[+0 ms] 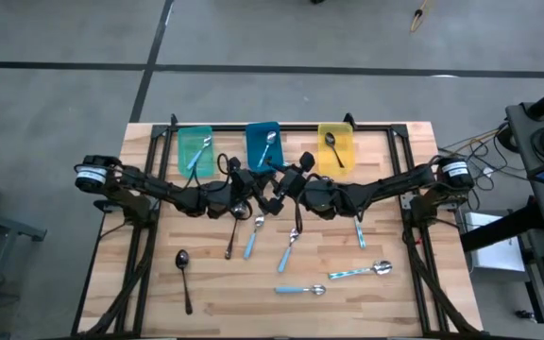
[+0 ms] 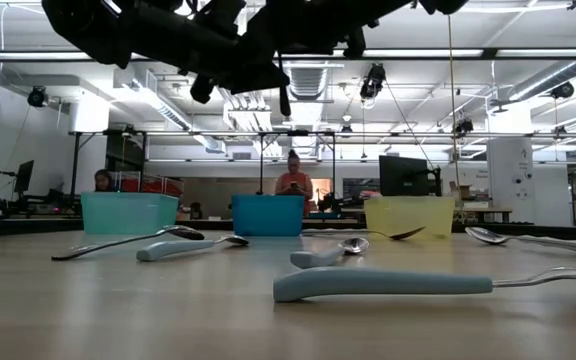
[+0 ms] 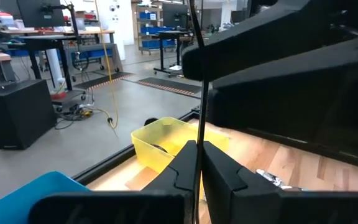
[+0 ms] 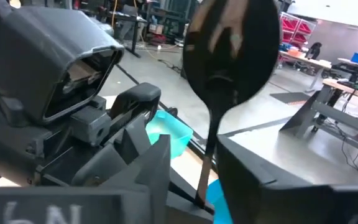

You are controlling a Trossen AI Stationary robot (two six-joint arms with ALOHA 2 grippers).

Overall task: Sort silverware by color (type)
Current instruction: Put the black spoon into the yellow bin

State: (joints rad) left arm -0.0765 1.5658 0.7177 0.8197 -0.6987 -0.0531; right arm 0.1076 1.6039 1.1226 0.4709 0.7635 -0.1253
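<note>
Even overhead light, with close objects out of focus.
We see ceiling strip lamps [image 2: 528, 52] lighting the pale wooden slatted table [image 1: 215, 293] evenly, with only faint shadows. In the low view we find the arms backlit to silhouettes; the near light-blue spoon handle [image 2: 378, 284] blurs. In the right wrist view, the glossy dark spoon bowl [image 4: 232, 46] shows soft glare.

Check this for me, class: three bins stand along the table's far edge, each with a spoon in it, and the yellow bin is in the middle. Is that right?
Not quite. The high view shows the blue bin in the middle; the yellow bin is at the right end and the teal bin at the left. Each does hold a spoon.
</note>
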